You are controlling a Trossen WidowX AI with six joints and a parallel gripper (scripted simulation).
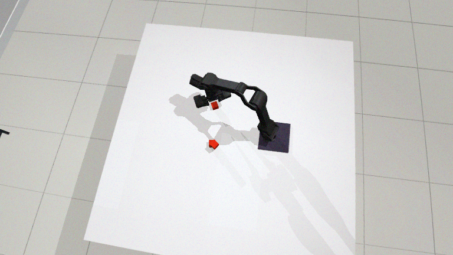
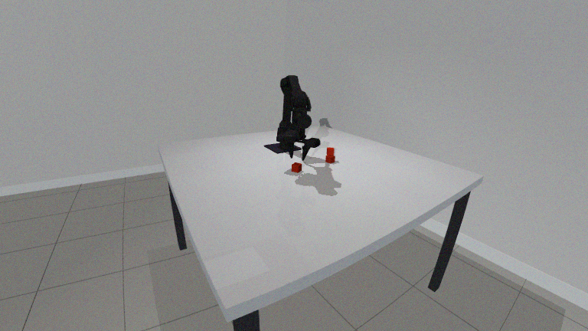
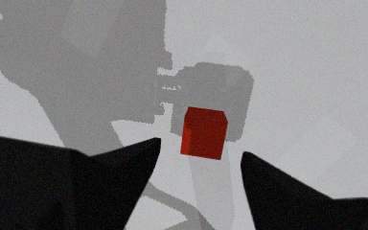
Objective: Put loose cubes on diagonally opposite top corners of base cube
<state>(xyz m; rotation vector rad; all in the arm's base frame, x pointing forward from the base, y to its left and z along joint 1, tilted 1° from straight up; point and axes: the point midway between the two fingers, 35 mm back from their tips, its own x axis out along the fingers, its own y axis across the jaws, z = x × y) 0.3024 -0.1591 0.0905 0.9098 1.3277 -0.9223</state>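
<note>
One red loose cube rests on the table, apart from the stack. My gripper is open and empty above this cube. In the wrist view, the cube shows between and slightly beyond the fingertips, turned a little relative to them. The other red loose cube sits on the red base cube and looks level. The upper cube mostly covers the base in the top view. Which corner it caps, and its exact overhang, are too small to tell. The fingertips are hidden in the top view.
The white table carries everything. The arm reaches from its dark mounting plate. The stack stands to one side of the gripper, apart from the fingers. Arm shadows cross the table.
</note>
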